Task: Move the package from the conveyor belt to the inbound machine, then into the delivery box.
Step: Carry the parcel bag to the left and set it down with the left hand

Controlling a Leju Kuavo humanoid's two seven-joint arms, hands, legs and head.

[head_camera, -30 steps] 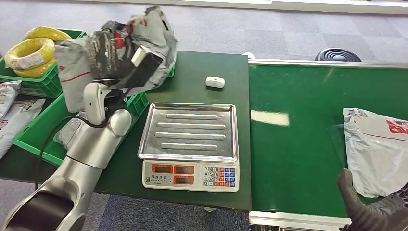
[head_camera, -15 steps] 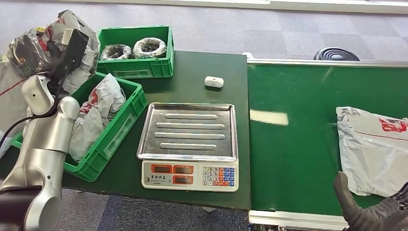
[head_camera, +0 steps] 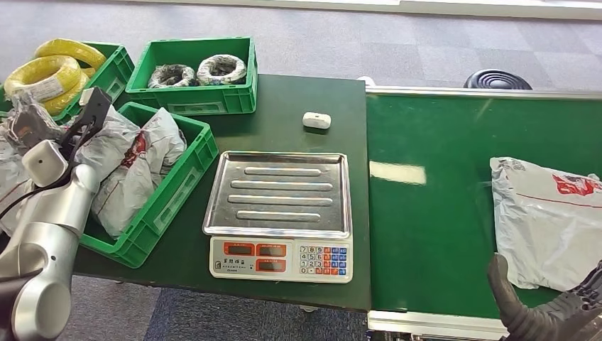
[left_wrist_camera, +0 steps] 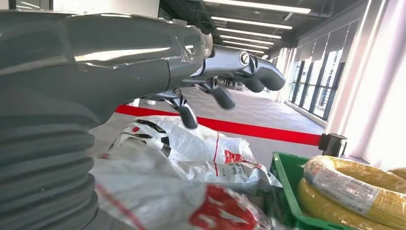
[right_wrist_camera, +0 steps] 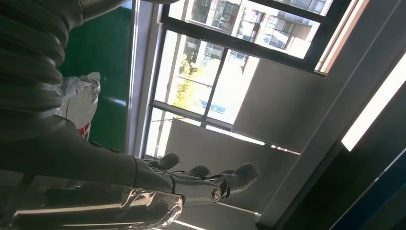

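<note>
A grey plastic package (head_camera: 550,220) with red print lies at the right end of the green conveyor belt (head_camera: 433,213); it is also seen past the arm as the package (right_wrist_camera: 79,100). My right hand (head_camera: 543,312) hovers at the belt's near edge just in front of it, the hand (right_wrist_camera: 191,177) holding nothing, fingers stretched out. The scale (head_camera: 278,193) has a bare steel tray. Grey packages (head_camera: 135,174) fill the green delivery crate (head_camera: 181,185). My left hand (head_camera: 32,122) is over the crate's left end; this hand (left_wrist_camera: 225,72) has spread fingers above packages (left_wrist_camera: 191,143).
Two more green crates stand behind: one (head_camera: 199,71) with wrapped coils, one with yellow cable coils (head_camera: 46,74), also seen as the coils (left_wrist_camera: 354,191). A small white case (head_camera: 316,120) lies on the dark table. More grey bags (head_camera: 11,170) lie at the far left.
My left arm swung left and down from high over the table, and the package it carried is out of its fingers. The belt package has crept left.
</note>
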